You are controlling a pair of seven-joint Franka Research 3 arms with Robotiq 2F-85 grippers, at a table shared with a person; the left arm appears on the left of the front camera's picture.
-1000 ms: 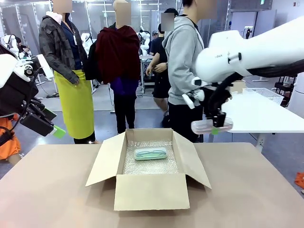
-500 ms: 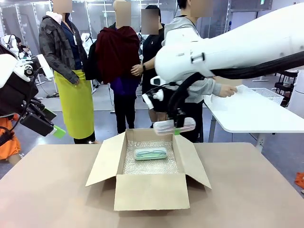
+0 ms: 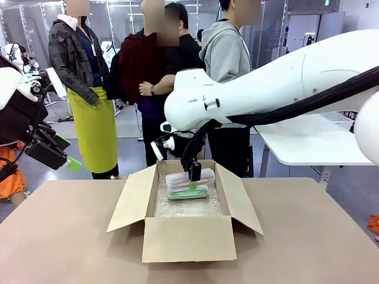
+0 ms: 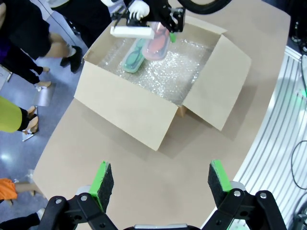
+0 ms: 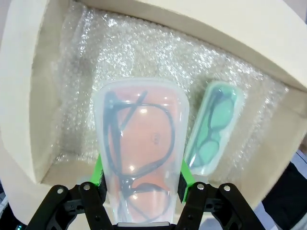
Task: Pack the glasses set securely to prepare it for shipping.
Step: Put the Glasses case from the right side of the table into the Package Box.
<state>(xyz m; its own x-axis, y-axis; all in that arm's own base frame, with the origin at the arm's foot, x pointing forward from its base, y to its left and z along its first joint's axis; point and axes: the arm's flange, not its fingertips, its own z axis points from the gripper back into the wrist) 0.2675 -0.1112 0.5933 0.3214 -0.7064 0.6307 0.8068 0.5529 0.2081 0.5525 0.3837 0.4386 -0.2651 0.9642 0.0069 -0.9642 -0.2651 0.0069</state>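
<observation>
Placement stage for the second case. Right hand (image 3: 193, 176) closed across the narrow width of the pinkish-red case (image 3: 189, 178), green pads (image 5: 98, 171) pressed on both long edges. Gripped that way, by judgement, to leave the underside free for set-down.

Held at about rim height over the open cardboard box (image 3: 188, 239), above the bubble wrap (image 3: 186, 208) lining the floor. Overlaps the mint-green case (image 3: 188, 193) as seen from the front. Seen from the right wrist: offset to one side of the mint-green case, long axes roughly parallel. Contact between the two cases: none.

Mint-green case lying flat on the lining, towards the far wall, spectacles visible inside. Lining presumably laid beneath to cushion against shock in transit.

Left hand (image 4: 158, 179) fully open, holding nothing, raised above the tabletop (image 3: 308, 236) at the robot's left, well apart from the box; probably parked there to leave the opening clear.

Flaps open; closing not yet done. Recommended next: lower beside the mint-green case, then release.
</observation>
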